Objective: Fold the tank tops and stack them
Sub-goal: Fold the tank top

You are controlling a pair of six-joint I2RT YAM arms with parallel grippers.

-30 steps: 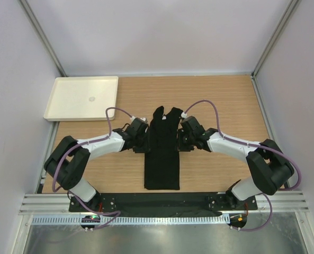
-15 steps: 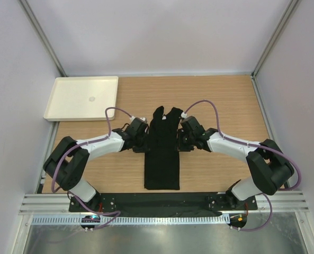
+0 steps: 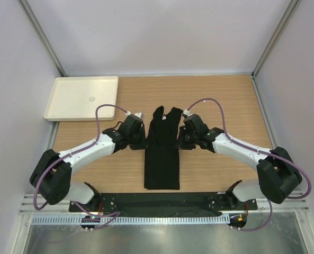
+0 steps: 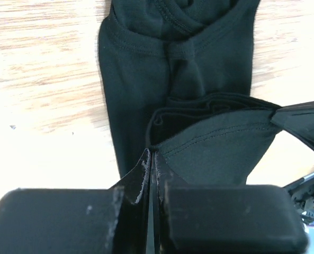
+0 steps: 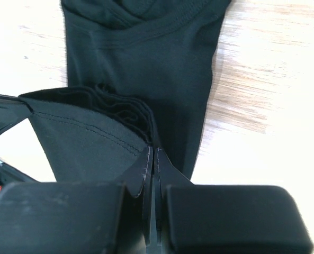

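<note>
The black tank top [image 3: 161, 159] lies on the wooden table as a long narrow folded strip, its straps at the far end. My left gripper [image 3: 140, 138] is at its left edge and my right gripper [image 3: 182, 138] at its right edge, both about a third of the way down from the straps. In the left wrist view the left gripper [image 4: 151, 154] is shut on a hem of the tank top [image 4: 172, 58], with a fold lifted and stretched across. In the right wrist view the right gripper [image 5: 153, 151] is shut on the opposite edge of the tank top [image 5: 146, 53].
A shallow white tray [image 3: 82, 98] sits at the far left of the table. Grey walls and metal frame posts close in the table on three sides. A black base plate and metal rail [image 3: 162, 203] run along the near edge.
Both arms have shifted, their elbows swinging outward and lower. The grippers stay shut on the tank top's edges and have risen slightly.
</note>
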